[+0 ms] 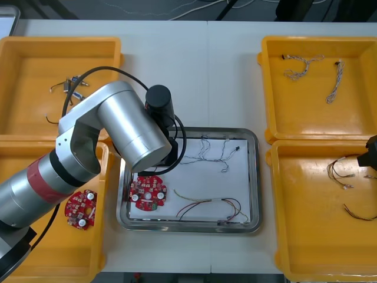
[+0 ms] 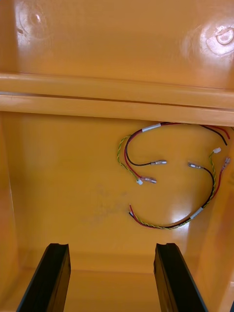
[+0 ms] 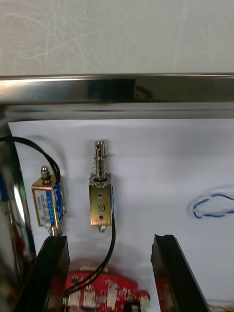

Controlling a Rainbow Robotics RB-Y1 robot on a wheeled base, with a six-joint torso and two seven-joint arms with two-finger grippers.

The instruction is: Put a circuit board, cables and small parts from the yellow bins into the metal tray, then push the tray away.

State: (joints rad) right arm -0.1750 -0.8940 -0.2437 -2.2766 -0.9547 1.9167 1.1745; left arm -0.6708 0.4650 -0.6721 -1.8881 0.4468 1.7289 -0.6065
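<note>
- Left gripper (image 3: 109, 240), spread empty, hangs in the metal tray (image 3: 117, 90); small metal part (image 3: 100, 204) just ahead, pointing away.
- Right gripper (image 2: 111, 246), released, over yellow bin (image 2: 73, 195).

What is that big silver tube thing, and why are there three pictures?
That silver tube is a robot's left arm. One camera looks down on the whole light table; the other two sit on the robot's wrists, so each shows that arm's two black jaws. The left jaws stand open over the shiny metal tray, holding nothing. In the tray lie a round red circuit board, a twisted blue and white cable, a red and yellow cable and two small metal parts. The right jaws stand open too, above red and yellow cables in a yellow bin.
</note>
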